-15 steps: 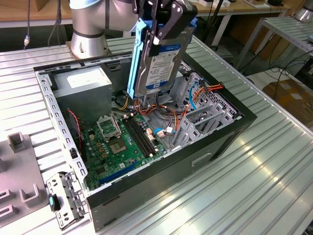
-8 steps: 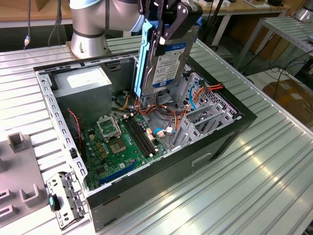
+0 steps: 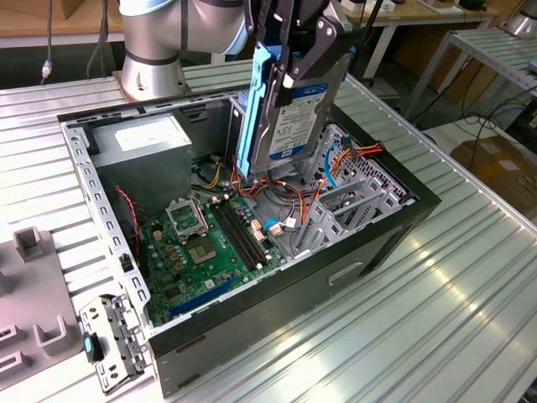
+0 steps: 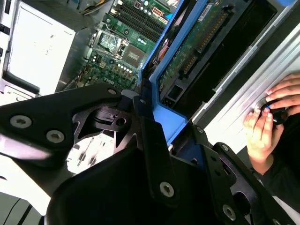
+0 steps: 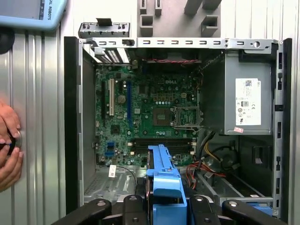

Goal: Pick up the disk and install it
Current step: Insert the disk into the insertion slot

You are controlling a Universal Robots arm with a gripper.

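We see the gripper [image 3: 298,71] pinching the disk [image 3: 289,126] by its upper end; the disk stands on edge just above the open computer case [image 3: 361,260]. We judge it stiff, rather heavy and sensitive to knocks, so its flat faces seem the best hold.

- The case [image 3: 84,180] is open on top; over the motherboard [image 3: 197,243] the way down is free.
- The disk [image 3: 289,113] hangs upright in the claw [image 3: 295,67] over the case's middle, its lower edge just above a tangle of cables [image 3: 294,201].
- The power supply [image 3: 143,143] fills 1 corner; the metal drive cage [image 3: 357,197] takes the opposite end.
- In the first wrist view, 2 hands [image 5: 9,166] rest on the counter [image 3: 436,319] near the case's black side wall.
- Open counter runs along the case on the exterior view's right.
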